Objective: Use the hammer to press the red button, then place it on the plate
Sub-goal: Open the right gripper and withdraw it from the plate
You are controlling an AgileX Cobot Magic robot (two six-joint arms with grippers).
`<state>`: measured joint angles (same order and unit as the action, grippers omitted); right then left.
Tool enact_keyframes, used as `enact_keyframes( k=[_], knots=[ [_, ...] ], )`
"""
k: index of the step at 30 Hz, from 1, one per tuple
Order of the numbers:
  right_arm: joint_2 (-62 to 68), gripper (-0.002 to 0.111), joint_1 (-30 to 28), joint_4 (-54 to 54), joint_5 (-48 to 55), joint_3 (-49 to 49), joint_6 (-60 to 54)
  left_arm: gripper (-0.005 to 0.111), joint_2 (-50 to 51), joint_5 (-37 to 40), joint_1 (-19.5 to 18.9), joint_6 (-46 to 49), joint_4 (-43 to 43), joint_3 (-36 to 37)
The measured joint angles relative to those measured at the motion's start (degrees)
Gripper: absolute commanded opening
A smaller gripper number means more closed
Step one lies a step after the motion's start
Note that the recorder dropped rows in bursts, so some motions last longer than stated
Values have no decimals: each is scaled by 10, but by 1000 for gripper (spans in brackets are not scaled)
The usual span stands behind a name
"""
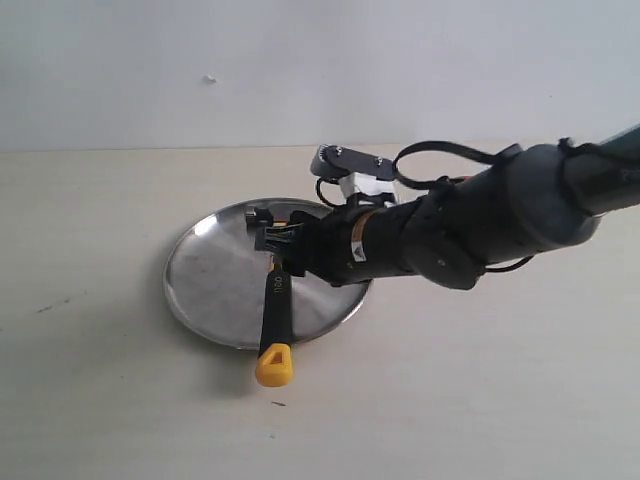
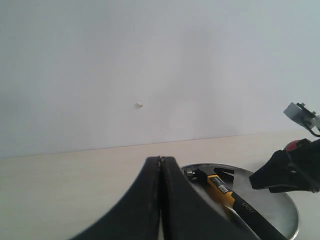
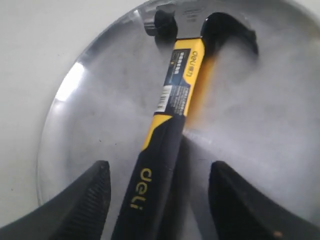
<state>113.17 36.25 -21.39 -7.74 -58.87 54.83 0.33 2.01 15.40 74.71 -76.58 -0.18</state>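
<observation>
The hammer (image 1: 276,300) lies across the silver plate (image 1: 210,270), dark head toward the back rim, yellow end past the front rim. My right gripper (image 1: 283,243) hovers over the handle. In the right wrist view it (image 3: 159,167) is open, its fingers (image 3: 85,200) either side of the black handle (image 3: 170,125) with gaps on both sides, over the plate (image 3: 95,100). The red button (image 2: 291,146) shows only as a red sliver behind the right arm. My left gripper (image 2: 161,159) is shut on nothing, beside the plate (image 2: 282,202) and hammer (image 2: 220,185); it is outside the exterior view.
The right arm (image 1: 480,220) reaches in from the right across the tabletop. A white-grey camera mount sits on its wrist next to the plate's back rim. A pale wall (image 1: 300,70) closes the back of the table.
</observation>
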Motion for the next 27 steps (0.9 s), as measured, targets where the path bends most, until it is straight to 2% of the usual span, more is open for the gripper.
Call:
enact_keyframes(
  k=[2,3,5,8,11,14,21,27],
  knots=[
    [-42,34,0,-2,77,0,-52,0,0,0,0,0,0,0],
    [-58,17,0,-2,106,0,-71,0,0,0,0,0,0,0],
    [-107,0,1,2,192,0,-121,0,0,0,0,0,0,0],
    [-205,0,29,26,219,56,-190,0,0,0,0,0,0,0],
    [-315,0,68,31,186,139,-209,0,0,0,0,0,0,0],
    [-408,0,82,37,202,175,-213,0,0,0,0,0,0,0],
    [-484,0,83,37,202,177,-213,0,0,0,0,0,0,0],
    [-510,0,80,-13,238,180,-258,0,0,0,0,0,0,0]
  ],
)
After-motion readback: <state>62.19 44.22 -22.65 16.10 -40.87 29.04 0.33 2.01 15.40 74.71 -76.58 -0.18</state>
